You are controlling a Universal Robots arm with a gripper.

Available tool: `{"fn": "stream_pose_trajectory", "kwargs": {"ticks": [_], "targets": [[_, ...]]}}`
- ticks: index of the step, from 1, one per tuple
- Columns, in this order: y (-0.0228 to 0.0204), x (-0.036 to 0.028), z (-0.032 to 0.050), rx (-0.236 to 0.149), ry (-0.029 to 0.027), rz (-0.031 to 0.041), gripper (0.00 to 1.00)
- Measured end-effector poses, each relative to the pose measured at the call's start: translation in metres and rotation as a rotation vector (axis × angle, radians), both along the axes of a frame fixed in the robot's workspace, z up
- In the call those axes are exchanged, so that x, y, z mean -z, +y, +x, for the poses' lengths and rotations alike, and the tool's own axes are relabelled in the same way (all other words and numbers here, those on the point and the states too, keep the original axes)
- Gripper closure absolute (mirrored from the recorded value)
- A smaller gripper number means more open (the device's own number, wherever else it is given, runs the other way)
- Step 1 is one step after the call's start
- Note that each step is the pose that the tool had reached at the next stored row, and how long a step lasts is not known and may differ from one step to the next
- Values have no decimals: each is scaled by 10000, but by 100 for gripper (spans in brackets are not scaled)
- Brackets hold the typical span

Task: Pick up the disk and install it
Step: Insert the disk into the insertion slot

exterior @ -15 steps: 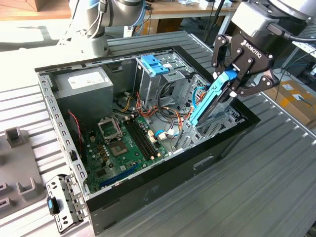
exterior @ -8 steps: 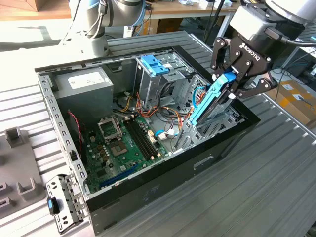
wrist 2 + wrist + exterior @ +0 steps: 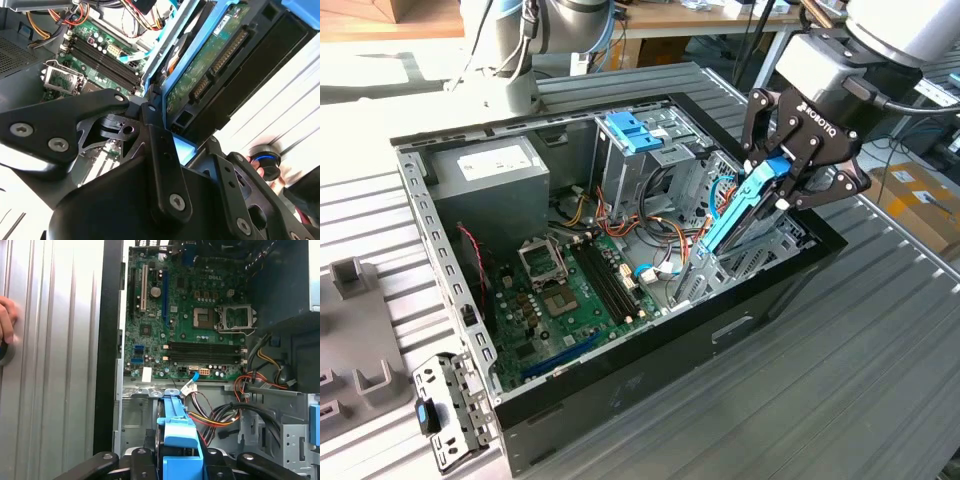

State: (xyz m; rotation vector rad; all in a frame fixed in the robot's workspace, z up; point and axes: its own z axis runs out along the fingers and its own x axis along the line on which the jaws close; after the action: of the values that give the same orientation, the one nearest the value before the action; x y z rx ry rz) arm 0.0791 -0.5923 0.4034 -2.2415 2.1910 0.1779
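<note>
Pinching the disk (image 3: pixel 738 218) at its blue-edged top, the gripper (image 3: pixel 777 185) holds it tilted over the open computer case (image 3: pixel 650 385) — at the exterior view's right end. The disk's low end dips into the case, near the green board (image 3: pixel 570 290).

My end effector (image 3: pixel 161 120) clamps the disk (image 3: pixel 210 65) by its blue rails, its green circuit board facing me. Beyond my end effector lies the motherboard (image 3: pixel 95 55), with orange cables (image 3: pixel 75 21) farther off.
</note>
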Motion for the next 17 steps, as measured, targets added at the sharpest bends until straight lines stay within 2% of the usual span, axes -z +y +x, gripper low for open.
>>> {"fn": "stream_pose_trajectory", "kwargs": {"ticks": [4,5,6,12,13,17], "targets": [[-1,4,0,-1,-1,-4,63],[0,5,0,-1,-1,0,62],[0,6,0,0,0,0,55],[0,8,0,0,1,-1,56],[0,8,0,0,0,-1,62],[0,10,0,-1,0,-1,63]]}}
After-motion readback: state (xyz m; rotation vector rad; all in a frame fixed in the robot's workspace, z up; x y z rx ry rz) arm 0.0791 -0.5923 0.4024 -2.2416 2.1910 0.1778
